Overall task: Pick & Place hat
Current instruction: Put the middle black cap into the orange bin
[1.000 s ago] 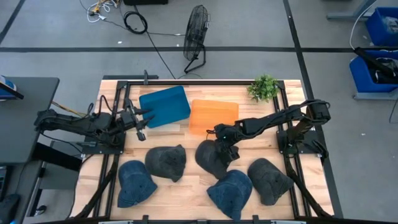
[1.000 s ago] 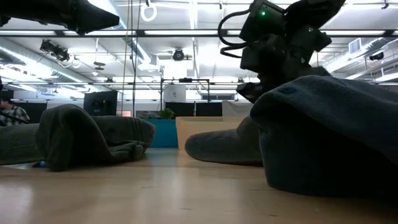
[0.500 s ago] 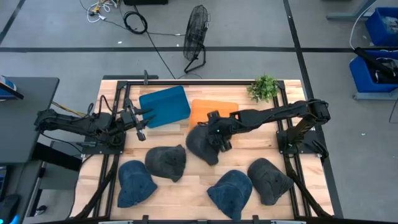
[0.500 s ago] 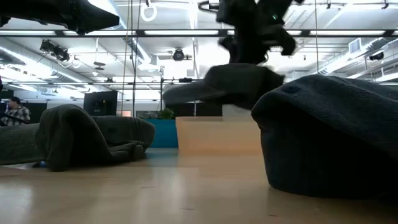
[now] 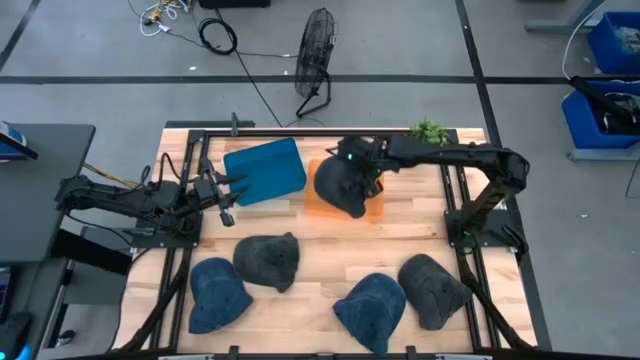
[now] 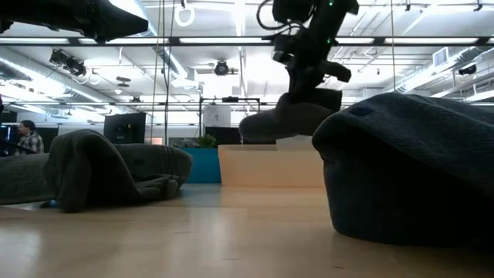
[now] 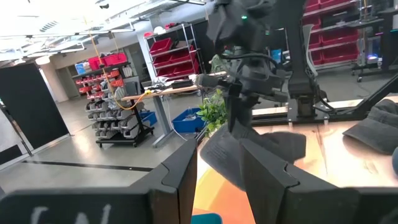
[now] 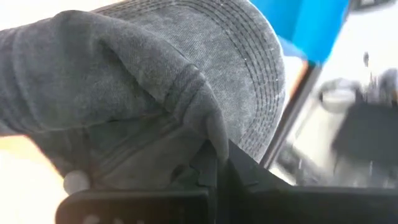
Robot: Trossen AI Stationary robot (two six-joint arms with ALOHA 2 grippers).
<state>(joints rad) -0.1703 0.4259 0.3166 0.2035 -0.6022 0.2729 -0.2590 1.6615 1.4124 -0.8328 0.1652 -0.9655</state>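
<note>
My right gripper [image 5: 352, 162] is shut on a dark grey cap [image 5: 338, 188] and holds it over the orange bin [image 5: 372, 205] at the table's far middle. In the low view the cap [image 6: 289, 120] hangs just above the bin [image 6: 266, 166], below the gripper [image 6: 309, 66]. The right wrist view shows the cap's stitched brim [image 8: 249, 56] beyond the fingers. My left gripper [image 5: 226, 197] is open and empty at the left, beside the blue bin [image 5: 265, 170]. It also shows in the left wrist view [image 7: 217, 180]. My right gripper pinches a fold of the cap's crown cloth [image 8: 199, 134] between its two fingers [image 8: 239, 171]. It comes from above, slanting from the table's right. The cap hangs below the fingers, lifted clear of the table, with its brim sticking out to one side.
Several other caps lie along the near half of the table: a dark grey one [image 5: 268, 262], a blue one [image 5: 218, 293], another blue one [image 5: 370, 308] and a dark grey one [image 5: 432, 288]. A small green plant [image 5: 428, 132] stands at the far right corner.
My right gripper, shut on the dark grey cap, has lifted it clear of the table's middle and carried it toward the far edge. The cap now hangs over the orange bin. My left arm has kept still.
</note>
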